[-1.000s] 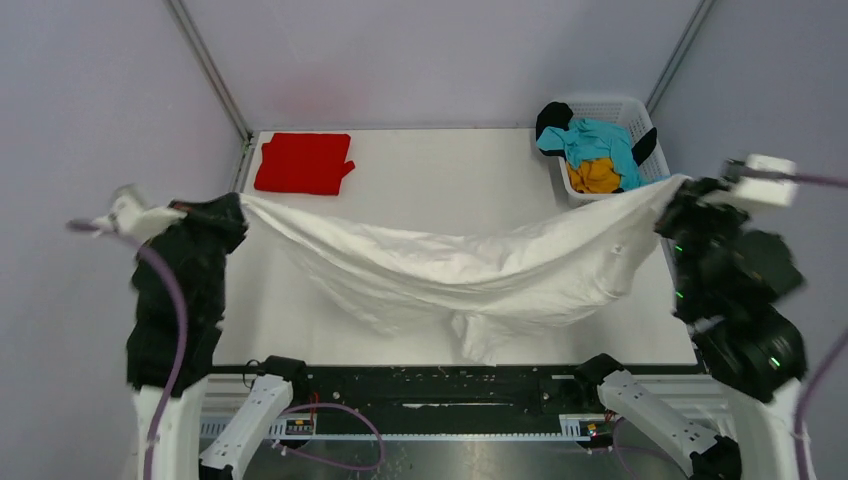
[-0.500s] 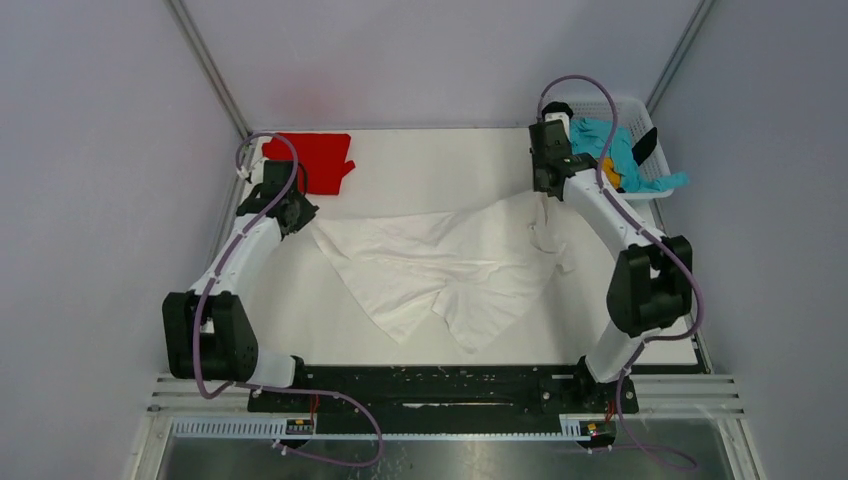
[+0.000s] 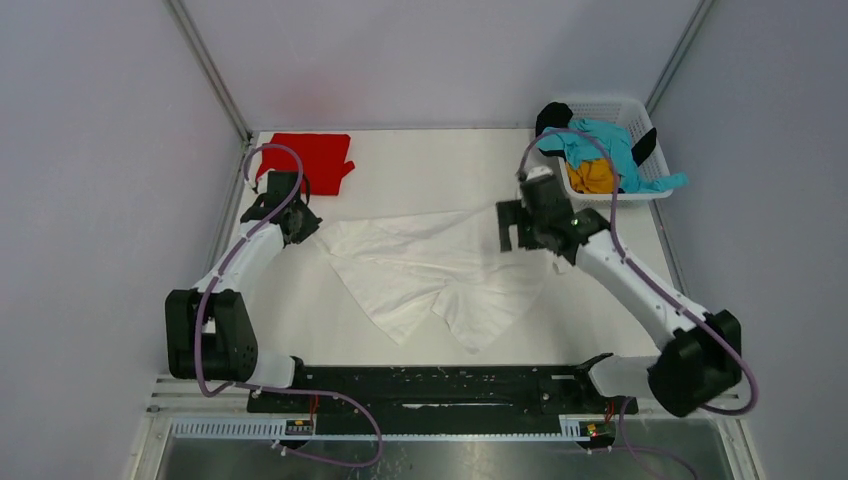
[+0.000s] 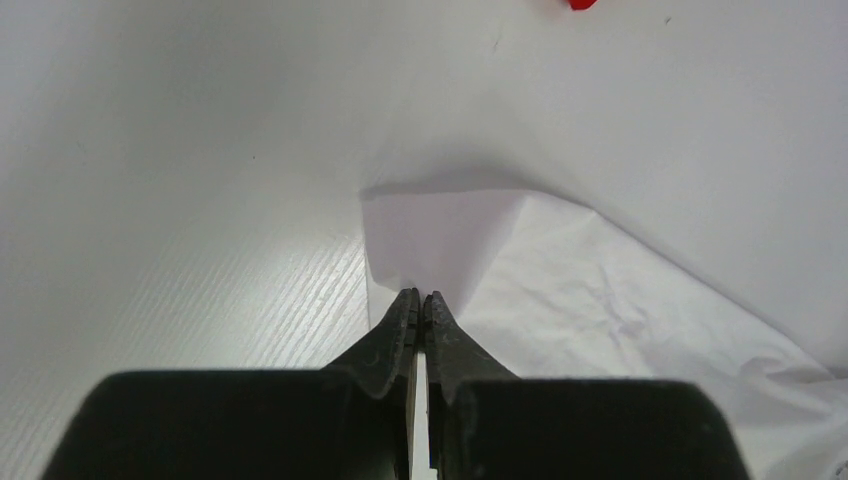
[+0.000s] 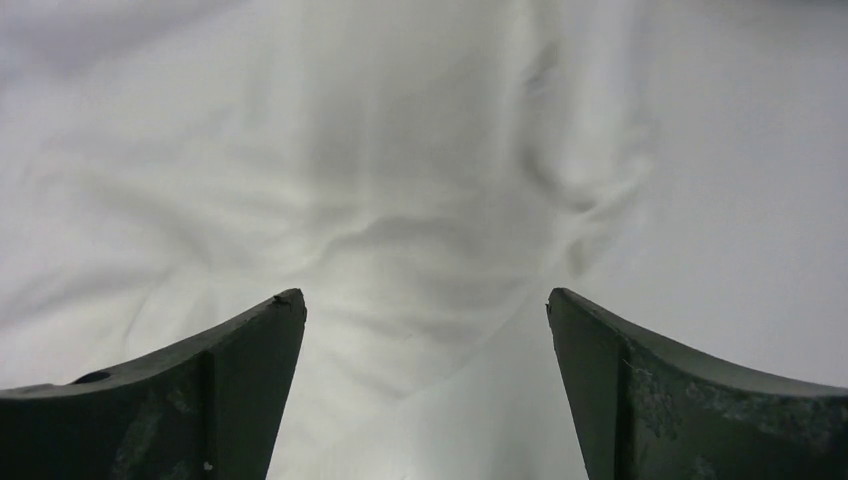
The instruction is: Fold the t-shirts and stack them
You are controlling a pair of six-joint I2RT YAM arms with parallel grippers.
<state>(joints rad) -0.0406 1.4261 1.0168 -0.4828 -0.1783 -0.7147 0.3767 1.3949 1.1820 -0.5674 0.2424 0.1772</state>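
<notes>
Top view — one white t-shirt [image 3: 430, 265] rumpled, spread mid-worktop [image 3: 430, 170]; one red t-shirt [image 3: 320, 160] folded at far-left corner. One basket [image 3: 615, 105] at far-right corner holds one teal t-shirt [image 3: 605, 140], one orange t-shirt [image 3: 592, 178], and black t-shirt [image 3: 550, 115], count unclear.

Left wrist — left tool [image 4: 420, 300] closed, pinching white t-shirt's raised left corner.

Right wrist — right tool [image 5: 425, 300] wide apart, holding nothing, above white t-shirt's wrinkles.

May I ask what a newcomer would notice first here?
The large white t-shirt lies rumpled mid-table, one corner pinched in the left gripper while the right gripper hovers open above it. A folded red t-shirt sits at the far left corner, a basket of coloured t-shirts at the far right.
</notes>
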